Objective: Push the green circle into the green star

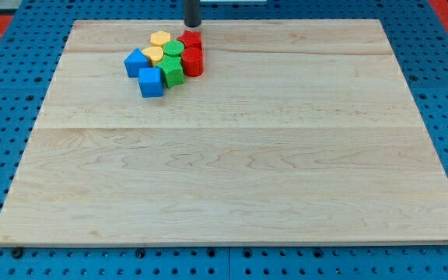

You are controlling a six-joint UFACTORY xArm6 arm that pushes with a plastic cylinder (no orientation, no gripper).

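The green circle (173,49) sits in a tight cluster of blocks at the view's top left of the wooden board (232,171). The green star (172,71) lies just below it, touching or nearly touching. My tip (192,25) is at the view's top edge of the board, just above the red block (190,38) and up-right of the green circle. The rod's upper part runs out of the view.
Around the green blocks are a yellow block (160,37), a second yellow block (153,54), a red cylinder (192,62), a blue block (136,62) and a blue cube (152,81). A blue pegboard (6,85) surrounds the board.
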